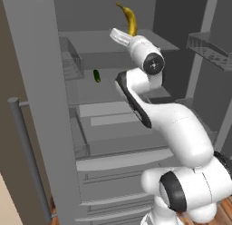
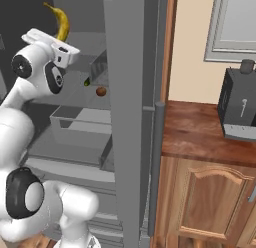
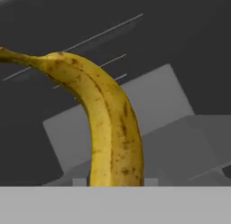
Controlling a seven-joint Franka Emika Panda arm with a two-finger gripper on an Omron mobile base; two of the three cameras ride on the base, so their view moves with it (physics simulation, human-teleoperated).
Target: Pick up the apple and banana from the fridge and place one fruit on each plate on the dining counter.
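- Open fridge [image 1: 41,83], grey throughout, with shelves, lower drawers and a long cylindrical handle [image 1: 29,156] on the door at the left edge of the left base view.
- Wall-side table [image 2: 200,132] with a reddish-brown wood top just right of the fridge, over light wooden cabinet doors; dark boxy appliance [image 2: 240,109] standing toward its back right corner.
- White arm reaching up into the upper part of the fridge, hand [image 1: 126,37] raised above the shelves.
- Banana [image 1: 130,19] gripped at its lower end by the hand, closed on it; yellow, speckled brown, standing upright with the stem curving over at the top, clear of every shelf.
- Apple [image 2: 101,91], small and reddish-brown, resting on a fridge shelf near its middle.
- Small dark green vegetable [image 1: 96,75] on the same shelf, just beside the apple.
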